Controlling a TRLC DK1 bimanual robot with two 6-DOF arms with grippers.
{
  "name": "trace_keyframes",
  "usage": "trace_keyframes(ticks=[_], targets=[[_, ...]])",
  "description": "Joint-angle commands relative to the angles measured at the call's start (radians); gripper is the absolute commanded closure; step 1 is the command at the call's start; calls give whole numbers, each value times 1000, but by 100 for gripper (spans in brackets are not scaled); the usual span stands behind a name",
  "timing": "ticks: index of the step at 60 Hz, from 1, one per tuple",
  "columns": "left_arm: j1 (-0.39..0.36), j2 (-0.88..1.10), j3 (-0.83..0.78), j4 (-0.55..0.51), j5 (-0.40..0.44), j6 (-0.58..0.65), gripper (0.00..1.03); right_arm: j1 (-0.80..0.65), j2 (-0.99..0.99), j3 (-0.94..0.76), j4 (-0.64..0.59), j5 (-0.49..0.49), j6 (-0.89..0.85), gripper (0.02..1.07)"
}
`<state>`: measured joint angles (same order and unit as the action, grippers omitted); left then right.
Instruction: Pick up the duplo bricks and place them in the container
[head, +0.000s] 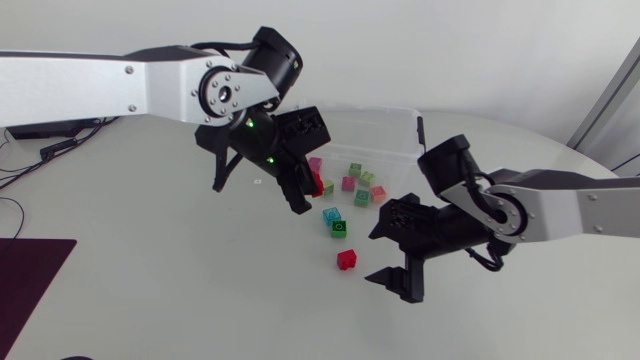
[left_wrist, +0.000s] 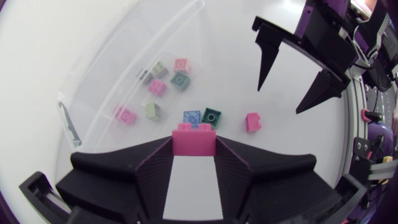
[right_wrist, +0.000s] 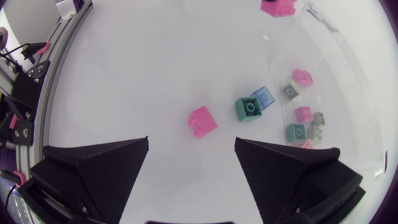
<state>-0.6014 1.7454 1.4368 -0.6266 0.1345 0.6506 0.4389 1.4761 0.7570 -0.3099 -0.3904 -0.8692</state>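
Note:
My left gripper (head: 309, 192) is shut on a red-pink duplo brick (left_wrist: 194, 138), held above the table by the near left corner of the clear container (head: 400, 128). Several pink, green and grey bricks (left_wrist: 157, 87) lie inside the container. Three loose bricks sit on the table: a light blue one (head: 331, 214), a green one (head: 339, 229) and a red one (head: 347, 259). Just right of the red brick, my right gripper (head: 386, 252) hangs open and empty; in its wrist view the red brick (right_wrist: 203, 121) lies ahead of the gap between the fingers (right_wrist: 106, 163).
The container's clear wall (left_wrist: 127, 59) runs ahead of and beside the left gripper. My two grippers are close together over the loose bricks. A dark mat (head: 30, 270) lies at the table's near left.

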Motion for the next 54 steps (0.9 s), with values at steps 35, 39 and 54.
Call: trace_keyframes(ticks=[35, 39, 54], targets=[[121, 69, 183, 349, 65, -287, 84, 100, 343, 191, 17, 71, -67, 47], [129, 92, 206, 350, 65, -299, 84, 96, 343, 188, 18, 71, -70, 65], [143, 195, 270, 390, 63, -341, 83, 78, 276, 148, -6, 64, -62, 93]])
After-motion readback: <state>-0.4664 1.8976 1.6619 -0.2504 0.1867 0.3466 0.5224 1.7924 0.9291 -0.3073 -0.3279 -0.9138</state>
